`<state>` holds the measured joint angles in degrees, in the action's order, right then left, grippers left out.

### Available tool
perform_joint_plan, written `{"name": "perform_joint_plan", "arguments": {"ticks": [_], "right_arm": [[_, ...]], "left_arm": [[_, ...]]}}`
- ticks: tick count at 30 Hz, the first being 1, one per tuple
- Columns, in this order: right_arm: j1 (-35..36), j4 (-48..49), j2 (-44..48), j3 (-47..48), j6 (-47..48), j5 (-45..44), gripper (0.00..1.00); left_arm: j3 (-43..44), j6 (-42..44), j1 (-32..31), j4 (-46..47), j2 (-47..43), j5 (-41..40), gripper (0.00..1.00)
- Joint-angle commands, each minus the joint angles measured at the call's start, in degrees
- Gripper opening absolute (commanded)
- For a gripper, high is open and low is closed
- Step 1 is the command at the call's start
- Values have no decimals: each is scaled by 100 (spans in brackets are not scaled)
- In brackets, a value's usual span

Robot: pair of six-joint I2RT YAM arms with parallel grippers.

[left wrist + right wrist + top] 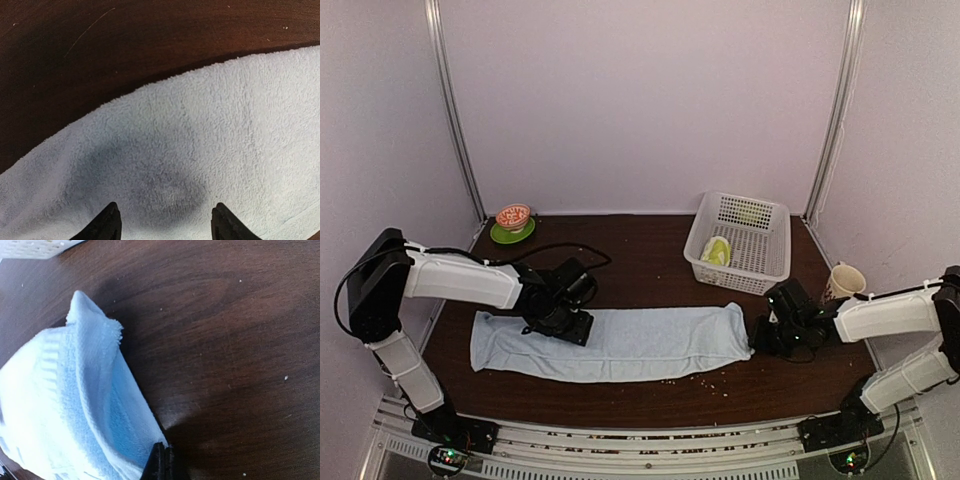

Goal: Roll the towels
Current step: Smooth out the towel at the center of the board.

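The light-blue towel (640, 345) lies spread out lengthwise across the brown table. My left gripper (560, 328) is open and hovers close over the towel's left part; in the left wrist view its fingertips straddle bare towel (225, 125) around the gripper (165, 225). My right gripper (757, 340) is at the towel's right end. In the right wrist view it (162, 460) is shut on the raised edge of the towel (75, 405). The yellow-green towel (717, 251) lies rolled up in the white basket (775, 275).
The white basket stands at the back right. A cream cup (845, 280) stands at the right edge near my right arm. A red bowl on a green saucer (513, 218) is at the back left. White walls close in the table.
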<state>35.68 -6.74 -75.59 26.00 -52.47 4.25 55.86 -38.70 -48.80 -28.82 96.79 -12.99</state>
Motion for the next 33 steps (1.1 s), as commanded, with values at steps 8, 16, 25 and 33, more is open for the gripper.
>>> {"name": "perform_joint_plan", "arguments": {"ticks": [8, 16, 25, 33], "right_arm": [[44, -1859, 1153, -404, -198, -764, 0], [107, -2316, 1835, -450, -756, -855, 0], [125, -3000, 2155, 748, -175, -1246, 36], [110, -2414, 608, 1729, 462, -1324, 36]], "left_arm": [[-189, -34, 37, 434, 246, 149, 43], [-406, -75, 32, 679, 372, 339, 22], [-488, 3, 37, 761, 195, 486, 18], [-470, 49, 37, 829, 166, 690, 18]]}}
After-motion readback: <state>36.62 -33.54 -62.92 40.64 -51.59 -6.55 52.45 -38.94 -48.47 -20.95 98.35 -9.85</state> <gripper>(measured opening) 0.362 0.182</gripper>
